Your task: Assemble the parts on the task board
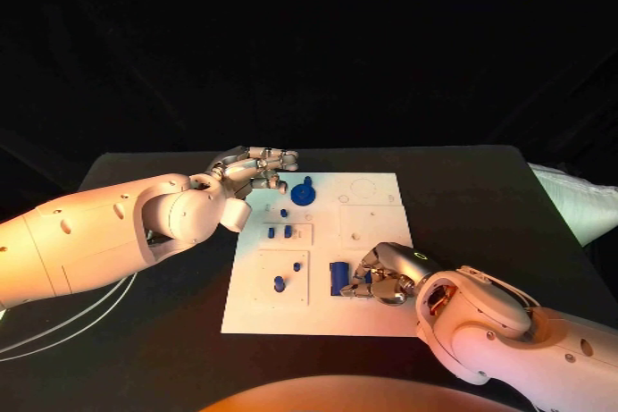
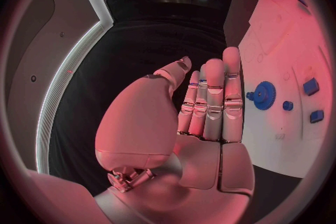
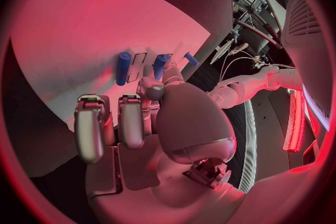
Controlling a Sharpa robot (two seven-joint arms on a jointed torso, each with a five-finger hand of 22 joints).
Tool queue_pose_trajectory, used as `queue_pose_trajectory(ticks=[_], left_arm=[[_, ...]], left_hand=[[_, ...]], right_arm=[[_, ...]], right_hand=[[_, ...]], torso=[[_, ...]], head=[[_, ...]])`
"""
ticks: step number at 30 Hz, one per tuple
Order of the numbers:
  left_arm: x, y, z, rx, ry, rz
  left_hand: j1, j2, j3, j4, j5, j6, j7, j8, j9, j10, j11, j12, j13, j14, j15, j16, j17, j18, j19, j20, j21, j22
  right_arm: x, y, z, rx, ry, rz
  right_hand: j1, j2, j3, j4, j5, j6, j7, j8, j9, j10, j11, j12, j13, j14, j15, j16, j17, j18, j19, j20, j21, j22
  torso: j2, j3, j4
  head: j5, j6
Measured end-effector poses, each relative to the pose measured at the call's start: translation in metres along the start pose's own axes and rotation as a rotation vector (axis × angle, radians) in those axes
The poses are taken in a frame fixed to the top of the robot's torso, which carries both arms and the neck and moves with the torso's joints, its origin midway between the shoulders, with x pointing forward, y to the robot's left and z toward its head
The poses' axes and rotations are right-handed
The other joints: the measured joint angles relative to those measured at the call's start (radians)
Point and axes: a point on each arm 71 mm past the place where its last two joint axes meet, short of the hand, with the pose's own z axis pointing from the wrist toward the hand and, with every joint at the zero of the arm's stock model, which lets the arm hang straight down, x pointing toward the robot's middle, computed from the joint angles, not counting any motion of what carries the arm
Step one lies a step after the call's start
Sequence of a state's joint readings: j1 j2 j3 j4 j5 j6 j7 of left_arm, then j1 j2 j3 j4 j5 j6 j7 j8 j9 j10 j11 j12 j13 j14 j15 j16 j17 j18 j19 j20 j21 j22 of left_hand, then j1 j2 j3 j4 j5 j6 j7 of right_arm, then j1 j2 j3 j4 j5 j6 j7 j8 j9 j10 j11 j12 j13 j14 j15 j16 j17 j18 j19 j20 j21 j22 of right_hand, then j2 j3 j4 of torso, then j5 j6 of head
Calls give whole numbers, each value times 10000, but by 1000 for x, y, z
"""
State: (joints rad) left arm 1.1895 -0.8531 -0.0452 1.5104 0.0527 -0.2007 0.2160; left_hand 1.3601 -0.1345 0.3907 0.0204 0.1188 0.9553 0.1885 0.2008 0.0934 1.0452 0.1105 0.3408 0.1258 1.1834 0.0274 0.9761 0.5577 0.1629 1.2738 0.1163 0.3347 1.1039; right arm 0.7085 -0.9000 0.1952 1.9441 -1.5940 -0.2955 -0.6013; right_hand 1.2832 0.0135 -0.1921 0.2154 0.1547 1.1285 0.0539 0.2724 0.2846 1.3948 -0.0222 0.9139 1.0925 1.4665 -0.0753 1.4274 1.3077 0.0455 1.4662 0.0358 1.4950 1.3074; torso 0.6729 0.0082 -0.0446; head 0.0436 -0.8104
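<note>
Near a blue part (image 1: 338, 279), the right hand (image 1: 382, 273) fingers curl; left hand (image 1: 253, 172) fingers straight, together, empty.

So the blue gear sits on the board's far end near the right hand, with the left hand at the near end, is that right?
The hands are swapped. The head view shows the blue gear at the task board's far end beside the left hand; the right hand is at the near end.
</note>
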Motion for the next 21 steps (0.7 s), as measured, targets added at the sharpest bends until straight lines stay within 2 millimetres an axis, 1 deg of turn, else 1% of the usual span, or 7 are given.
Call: queue_pose_trajectory(ticks=[7,9,11,12,14,18,21], left_arm=[[-2,0,-1,-30,-33,1],[-3,1,-2,-38,-48,2],[-3,1,-2,-44,-51,2],[-3,1,-2,-45,-51,1],[-3,1,-2,-48,-50,0],[-3,2,-2,-58,-48,-2],[-3,2,-2,-56,-50,-2]], left_hand=[[0,0,0,0,0,0,0,0,0,0,0,0,0,0,0,0,1,1,0,0,0,0],[0,0,0,0,0,0,0,0,1,0,0,0,0,0,0,0,1,0,0,0,0,0],[0,0,0,0,0,0,0,0,1,0,0,0,0,0,0,0,1,-1,0,0,0,0],[0,0,0,0,0,0,0,0,1,-11,11,1,0,0,0,21,-4,0,0,0,0,0],[0,0,0,0,0,0,0,0,1,-34,34,40,0,-2,1,40,-10,0,0,0,0,0],[1,0,0,0,0,0,0,0,1,-34,35,40,0,-2,1,41,-9,0,0,0,1,0],[1,1,0,0,0,0,0,0,1,-35,35,40,0,-2,1,41,-9,0,0,0,1,1]], right_arm=[[-8,-5,-10,-72,-417,298],[-13,-8,-14,-72,-594,380],[-19,-13,-18,-67,-800,486],[-22,-15,-19,-62,-876,528],[-29,-20,-22,-10,-1047,595],[-41,-33,-26,238,-1312,604],[-44,-40,-26,413,-1351,587]], right_hand=[[-228,-346,-271,192,9,-20,20,-71,5,-62,61,-398,-202,0,0,-83,-1,0,0,1,-8,-1],[-90,-484,-309,155,316,-69,69,-100,4,-95,95,-557,-291,0,0,-156,-1,0,0,0,-47,-1],[114,-609,-279,116,1163,-81,80,-156,4,-166,89,-715,-376,0,0,-156,-1,0,0,1,-47,-1],[338,-554,-209,46,1601,-90,89,-177,4,-211,101,-841,-449,0,0,-197,-1,0,0,1,-47,-1],[705,-401,-71,-92,1911,-128,127,-252,-6,-272,54,-1035,-570,0,0,-232,-2,0,0,1,-47,-1],[1137,-122,165,-238,1935,-129,127,-348,-55,-370,79,-1416,-819,0,1,-266,-43,0,0,1,-47,-1],[1134,-126,160,-168,1856,-260,186,-490,-103,-472,146,-1758,-1047,0,1,-336,-120,-1,0,1,-116,7]], torso=[[-1,12,1],[-5,10,-6],[-12,9,-15],[-15,3,-19],[-27,0,-35],[-46,-4,-64],[-52,-4,-78]], head=[[-31,2],[-34,11],[-40,19],[-43,23],[-50,29],[-51,35],[-47,27]])
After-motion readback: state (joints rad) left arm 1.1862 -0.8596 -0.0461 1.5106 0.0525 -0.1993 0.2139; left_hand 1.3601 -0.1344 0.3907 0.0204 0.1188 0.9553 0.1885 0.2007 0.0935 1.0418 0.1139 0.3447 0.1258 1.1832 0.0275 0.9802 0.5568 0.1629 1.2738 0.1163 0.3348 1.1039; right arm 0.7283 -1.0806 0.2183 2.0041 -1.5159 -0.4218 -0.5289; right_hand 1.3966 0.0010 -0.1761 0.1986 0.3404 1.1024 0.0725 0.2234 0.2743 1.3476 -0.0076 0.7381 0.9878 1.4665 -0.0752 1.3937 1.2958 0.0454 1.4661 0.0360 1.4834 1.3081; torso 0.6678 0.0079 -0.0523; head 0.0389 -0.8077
